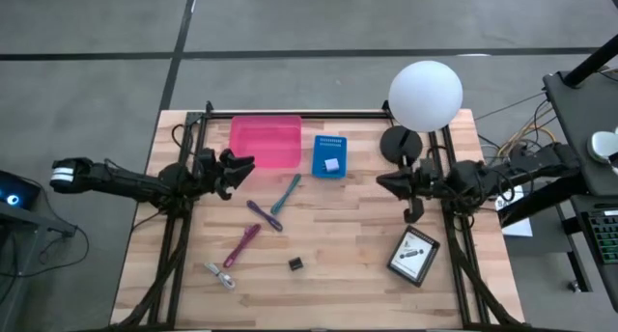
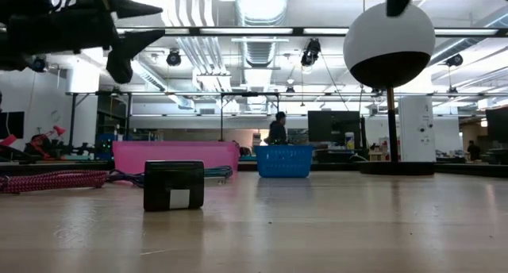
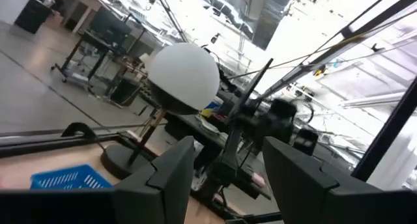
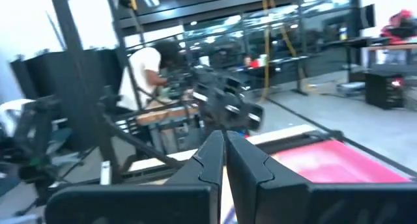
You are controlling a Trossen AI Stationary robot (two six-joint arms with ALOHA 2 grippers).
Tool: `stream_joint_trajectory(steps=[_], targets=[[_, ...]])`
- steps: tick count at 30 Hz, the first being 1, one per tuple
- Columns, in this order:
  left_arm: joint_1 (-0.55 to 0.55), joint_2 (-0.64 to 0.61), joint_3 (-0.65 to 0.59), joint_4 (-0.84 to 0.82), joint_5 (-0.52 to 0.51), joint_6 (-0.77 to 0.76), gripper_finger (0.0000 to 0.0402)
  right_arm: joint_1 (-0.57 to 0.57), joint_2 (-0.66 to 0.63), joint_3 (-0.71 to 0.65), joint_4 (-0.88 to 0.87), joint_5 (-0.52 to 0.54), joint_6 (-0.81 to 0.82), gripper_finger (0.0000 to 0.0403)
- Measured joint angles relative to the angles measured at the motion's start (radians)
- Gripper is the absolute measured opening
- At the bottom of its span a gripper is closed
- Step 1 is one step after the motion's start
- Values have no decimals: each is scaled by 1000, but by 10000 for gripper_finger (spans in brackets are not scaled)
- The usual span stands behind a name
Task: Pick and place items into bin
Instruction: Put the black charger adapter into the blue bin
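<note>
On the wooden table lie a teal bundled cable, a purple bundled cable, a magenta bundled cable, a silvery clip (image 1: 220,275) and a black cube (image 1: 296,263) (image 2: 173,185). A white card on a dark plate (image 1: 414,256) lies at the near right. A pink bin (image 1: 266,141) stands at the far side, with a blue basket (image 1: 329,155) holding a small lavender cube (image 1: 332,164) beside it. My left gripper (image 1: 243,168) (image 3: 228,165) hovers open beside the pink bin's near left corner, holding nothing. My right gripper (image 1: 384,181) (image 4: 225,149) hangs shut and empty, right of the basket.
A white globe lamp (image 1: 425,96) on a black round base (image 1: 400,143) stands at the far right, close to my right arm. Black frame rails (image 1: 174,245) run along both table sides. Bare wood lies between the cables and the card.
</note>
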Motion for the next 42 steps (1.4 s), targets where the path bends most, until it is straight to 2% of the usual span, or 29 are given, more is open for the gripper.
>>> stream_joint_trajectory(steps=[5, 8, 11, 15, 17, 20, 24, 27, 31, 34, 38, 42], targets=[[-1, 111, 151, -63, 49, 23, 169, -3, -111, -102, 5, 112, 32, 9], [-2, 191, 279, -191, 103, 59, 169, -1, -164, -136, 3, 112, 25, 8], [-5, 271, 424, -385, 159, 46, 169, -3, -213, -147, -1, 113, -9, 8], [-36, 355, 654, -788, 262, -17, 167, -2, -287, -142, 14, 112, -59, 9], [-58, 401, 768, -976, 266, -20, 166, -2, -319, -135, 11, 113, -71, 9], [-94, 476, 924, -1174, 261, 9, 166, -2, -351, -132, -14, 112, -99, 9], [-148, 581, 1110, -1343, 246, 69, 166, -2, -376, -133, -75, 112, -99, 9], [-200, 666, 1222, -1441, 200, 169, 166, -2, -377, -133, -132, 112, -92, 9], [-259, 758, 1322, -1524, 120, 263, 166, -2, -374, -133, -179, 111, -91, 9], [-290, 809, 1347, -1527, 112, 284, 169, -2, -372, -133, -213, 110, -89, 9], [-316, 871, 1349, -1528, 120, 178, 188, -2, -373, -133, -229, 109, -89, 9], [-333, 925, 1348, -1530, 135, 124, 231, -2, -372, -133, -249, 109, -89, 9]])
